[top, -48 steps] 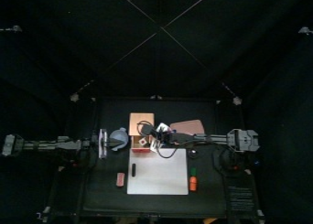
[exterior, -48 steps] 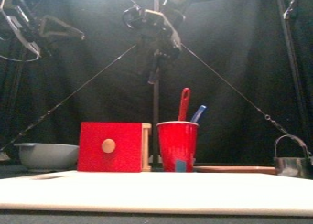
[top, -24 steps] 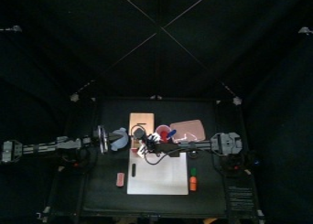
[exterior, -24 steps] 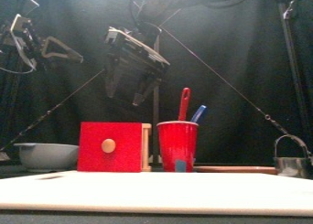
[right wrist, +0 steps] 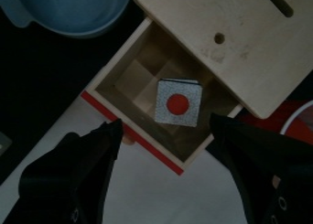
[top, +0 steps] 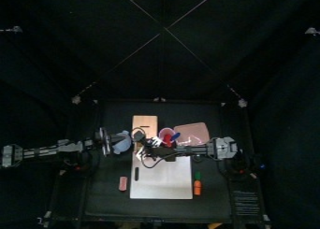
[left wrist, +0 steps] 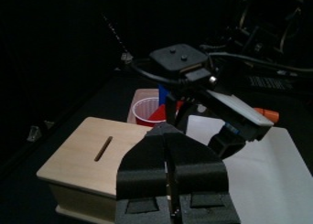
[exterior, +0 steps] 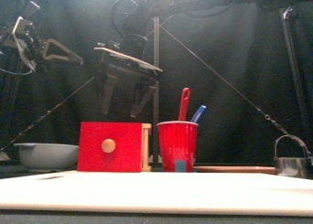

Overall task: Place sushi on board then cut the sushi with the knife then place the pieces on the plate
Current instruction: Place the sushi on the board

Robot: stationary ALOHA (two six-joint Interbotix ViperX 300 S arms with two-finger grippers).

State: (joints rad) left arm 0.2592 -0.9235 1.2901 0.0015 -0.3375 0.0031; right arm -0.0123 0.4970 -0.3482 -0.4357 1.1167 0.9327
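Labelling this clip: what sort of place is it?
Likely a robot lab booth set for toy cooking: black curtains, two black arms, a white cutting board, a red cup of toy knives.

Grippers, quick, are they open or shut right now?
Left gripper: shut, holding nothing.
Right gripper: open, holding nothing.

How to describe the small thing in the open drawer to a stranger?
Find the pale wooden box beside the red cup; its drawer is pulled open. In one compartment sits a small block, the only thing seen there: white face, red dot.
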